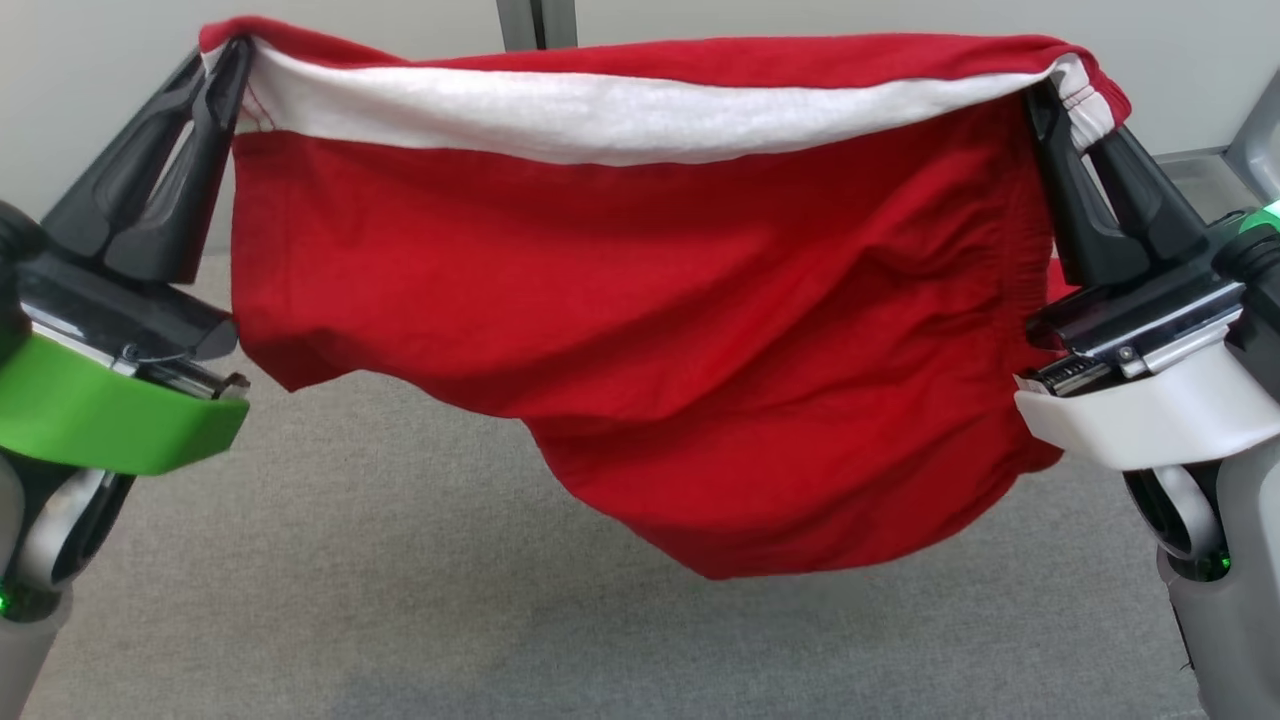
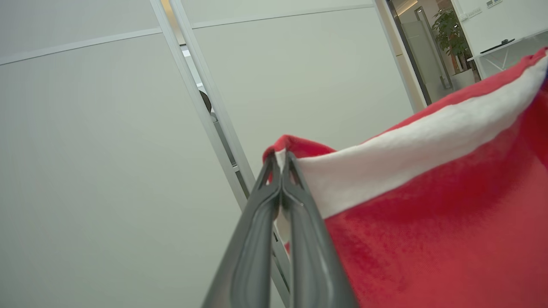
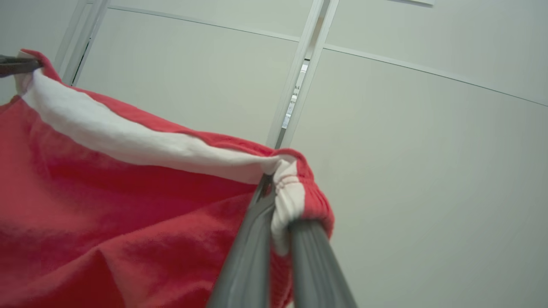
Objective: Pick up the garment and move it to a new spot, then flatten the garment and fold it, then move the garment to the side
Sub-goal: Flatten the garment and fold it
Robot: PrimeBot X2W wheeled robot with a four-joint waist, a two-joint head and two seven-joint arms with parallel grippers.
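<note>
**Red garment hangs stretched between 2 hands**

At the upper left of the head view, above a green wrist cover [image 1: 110, 420], the left hand [image 1: 232, 60] is pinched tight on 1 top corner of the garment [image 1: 640, 330]. The left wrist view shows its 2 fingers [image 2: 308, 239] pressed together on the cloth. At the upper right, above a white wrist cover [image 1: 1150, 415], the right hand [image 1: 1045, 105] clamps the opposite corner, with gathered white trim bunched around it. The garment is red with a white band [image 1: 620, 115] along its top edge. It is held up between both hands, its lower edge sagging over the grey surface [image 1: 400, 600]. Beyond stands a pale panelled wall [image 1: 400, 20], and farther off a potted plant [image 2: 449, 30].
</note>
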